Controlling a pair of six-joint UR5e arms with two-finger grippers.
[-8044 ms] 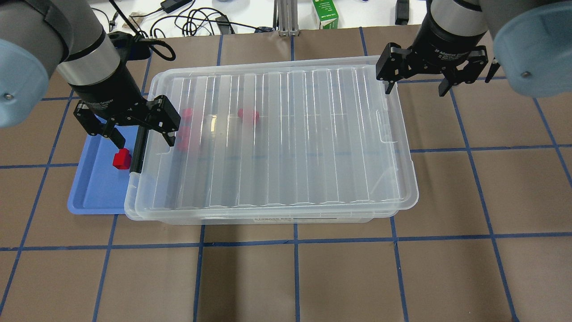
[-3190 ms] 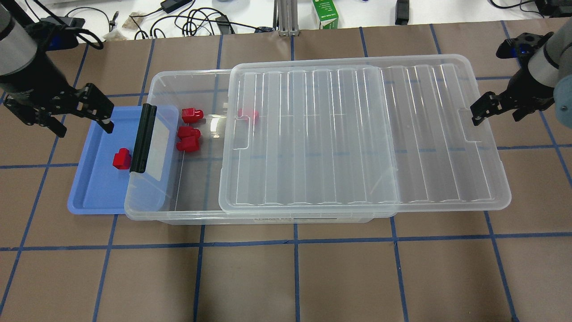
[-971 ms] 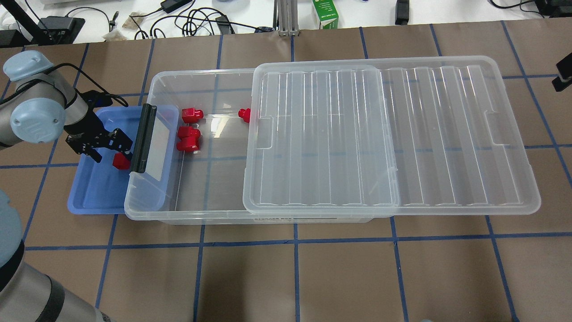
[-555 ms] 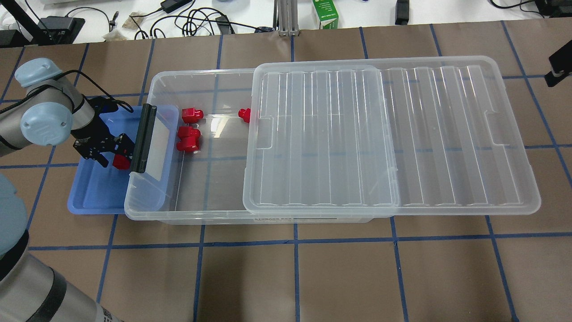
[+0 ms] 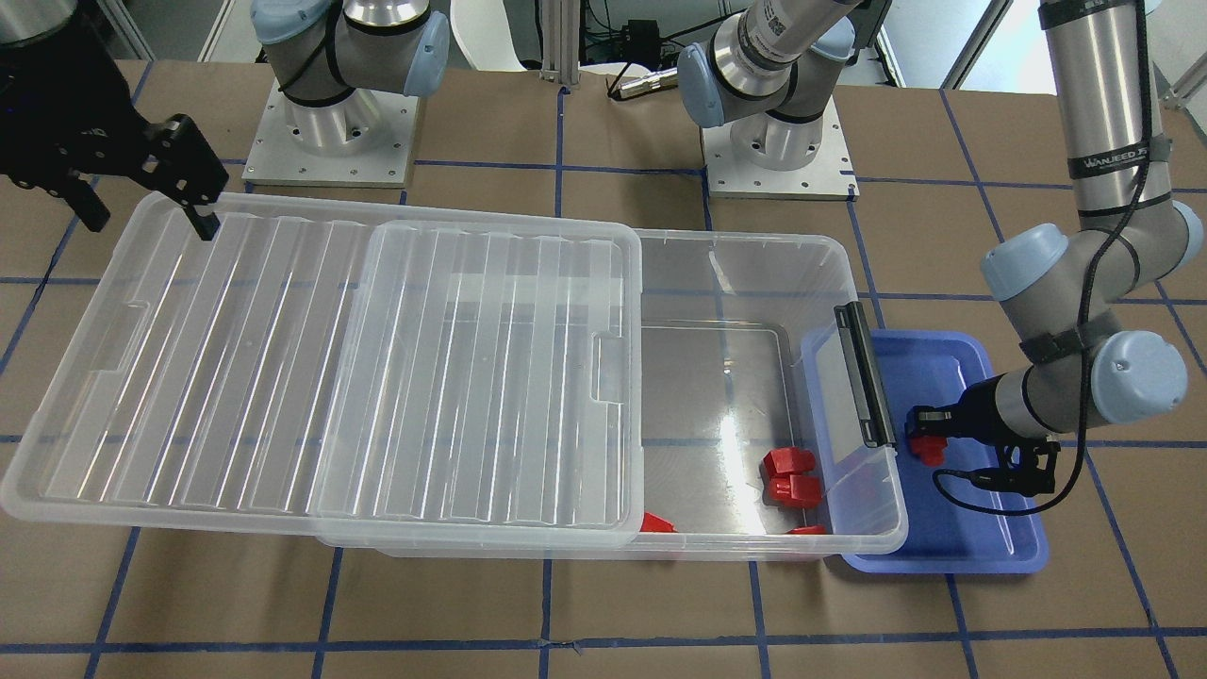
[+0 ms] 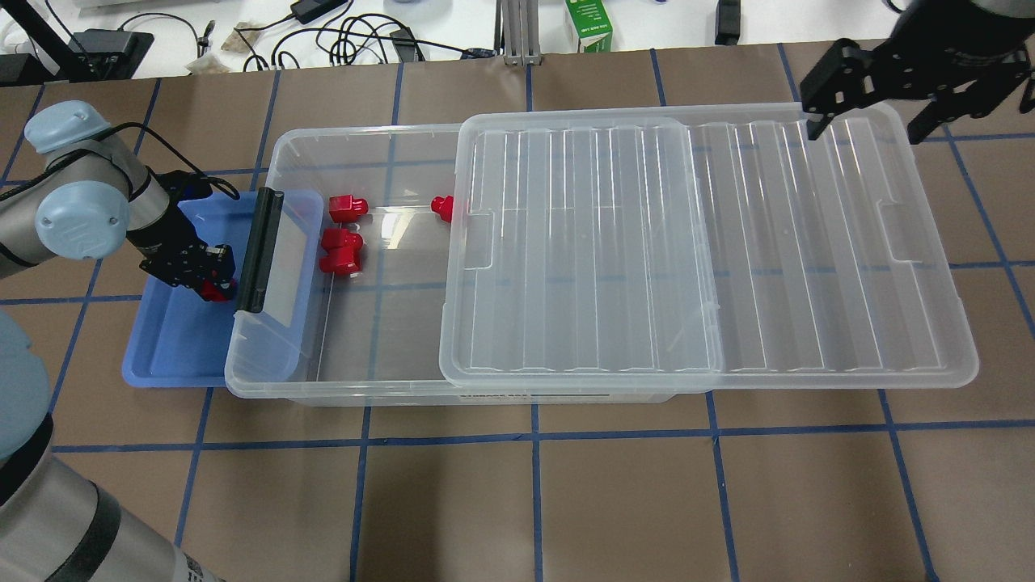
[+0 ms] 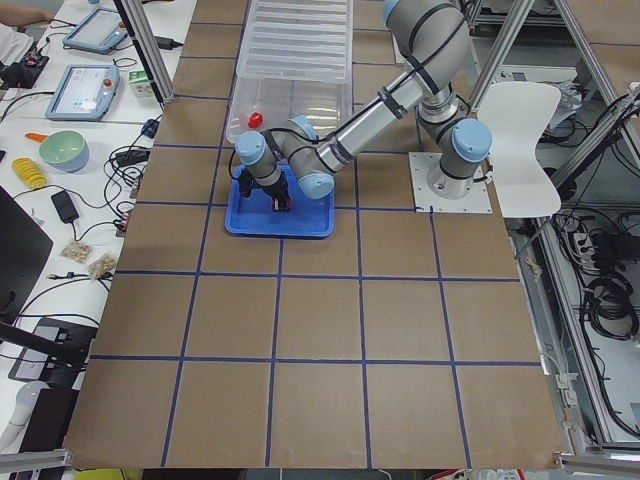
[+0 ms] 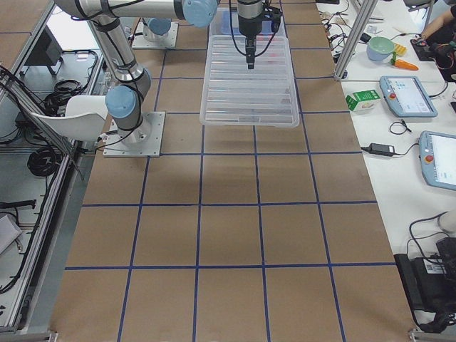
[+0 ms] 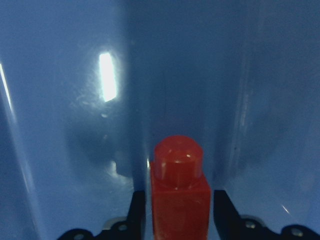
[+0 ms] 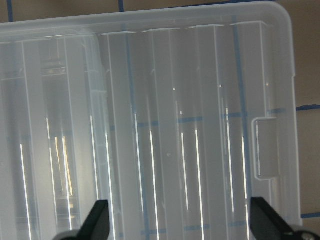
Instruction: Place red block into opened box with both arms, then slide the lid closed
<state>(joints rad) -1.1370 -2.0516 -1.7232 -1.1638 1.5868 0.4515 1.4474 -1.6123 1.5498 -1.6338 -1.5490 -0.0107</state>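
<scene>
A red block [image 6: 217, 292] [image 9: 179, 200] [image 5: 928, 451] lies in the blue tray [image 6: 170, 347] [image 5: 981, 547]. My left gripper [image 6: 210, 283] [image 9: 179, 212] is shut on it, a finger pressed to each side. The clear box [image 6: 275, 162] [image 5: 849, 283] stands open at its left end, beside its black clip [image 6: 259, 250]. Several more red blocks [image 6: 341, 240] lie inside. The ribbed lid [image 6: 728, 259] [image 5: 283, 377] [image 10: 175, 100] rests slid far to the right, overhanging the box. My right gripper [image 6: 867, 123] [image 5: 141, 215] [image 10: 182, 225] hangs open above the lid's far right corner, holding nothing.
A green carton [image 6: 588, 24] and cables [image 6: 348, 36] lie beyond the table's back edge. The two arm bases [image 5: 330, 132] [image 5: 778, 141] stand behind the box. Brown table with blue tape lines stretches in front of the box.
The lid has slid right, uncovering the box's left end. My left gripper came down into the tray and closed on the red block. My right gripper returned above the lid's far corner.
</scene>
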